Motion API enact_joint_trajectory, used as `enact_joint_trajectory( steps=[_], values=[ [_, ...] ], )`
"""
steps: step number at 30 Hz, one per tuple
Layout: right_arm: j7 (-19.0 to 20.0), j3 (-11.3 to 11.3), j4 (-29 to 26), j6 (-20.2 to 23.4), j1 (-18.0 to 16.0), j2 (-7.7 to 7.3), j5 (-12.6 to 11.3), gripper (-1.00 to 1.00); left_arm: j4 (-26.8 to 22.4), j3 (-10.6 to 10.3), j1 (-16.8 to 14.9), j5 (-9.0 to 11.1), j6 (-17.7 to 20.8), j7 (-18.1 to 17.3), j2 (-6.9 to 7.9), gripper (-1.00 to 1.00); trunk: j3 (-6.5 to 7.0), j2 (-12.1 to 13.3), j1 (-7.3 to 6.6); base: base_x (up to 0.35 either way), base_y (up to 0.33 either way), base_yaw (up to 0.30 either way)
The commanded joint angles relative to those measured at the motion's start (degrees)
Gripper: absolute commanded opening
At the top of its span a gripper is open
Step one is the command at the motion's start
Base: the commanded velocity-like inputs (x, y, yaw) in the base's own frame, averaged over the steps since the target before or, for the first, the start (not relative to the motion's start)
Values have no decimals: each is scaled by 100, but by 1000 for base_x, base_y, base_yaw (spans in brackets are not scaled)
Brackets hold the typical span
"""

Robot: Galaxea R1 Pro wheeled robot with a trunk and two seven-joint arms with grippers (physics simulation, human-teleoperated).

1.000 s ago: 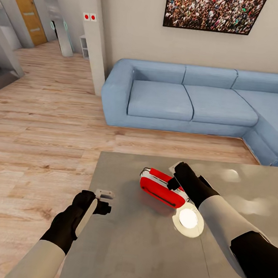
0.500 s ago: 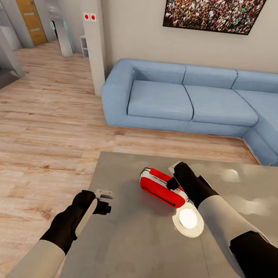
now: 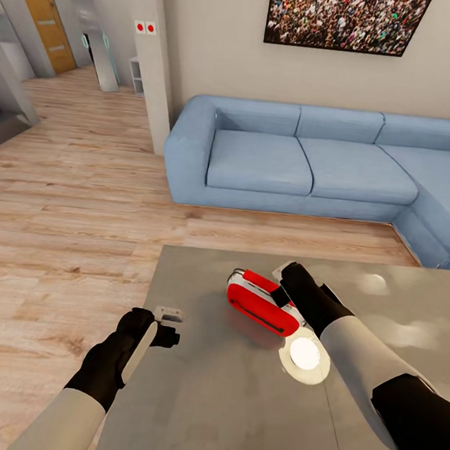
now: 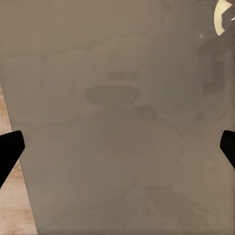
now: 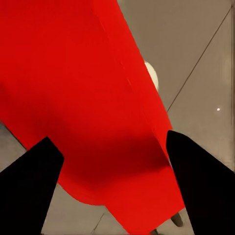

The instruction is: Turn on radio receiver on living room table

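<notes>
Your right gripper (image 3: 281,295) is gripping the radio (image 3: 262,303) on the table (image 3: 220,405).

You are looking at the radio lying tilted on the grey top, near its far edge, red face up with the dark slot running along it. Your right gripper is sitting at its far right end, touching the casing; in the right wrist view its fingers (image 5: 29,188) are standing with the red body (image 5: 83,98) between and beyond them, clamped on it. Your left gripper (image 3: 168,326) is hovering at the table's left edge, well apart from the radio, fingers (image 4: 10,152) splayed wide and empty. The sofa (image 3: 315,158) is standing beyond the table.
</notes>
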Motion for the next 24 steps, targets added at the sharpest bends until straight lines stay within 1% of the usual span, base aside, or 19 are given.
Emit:
enact_joint_trajectory(
  steps=[1,24],
  values=[
    [0,-3,-1,5,1,-1,-40,-100,0,0,0,0,0,0,0,100,0,0,0,0,0,0],
    [3,-4,-1,5,1,-13,-32,-100,7,0,0,0,0,0,0,100,0,0,0,0,0,0]
  ],
)
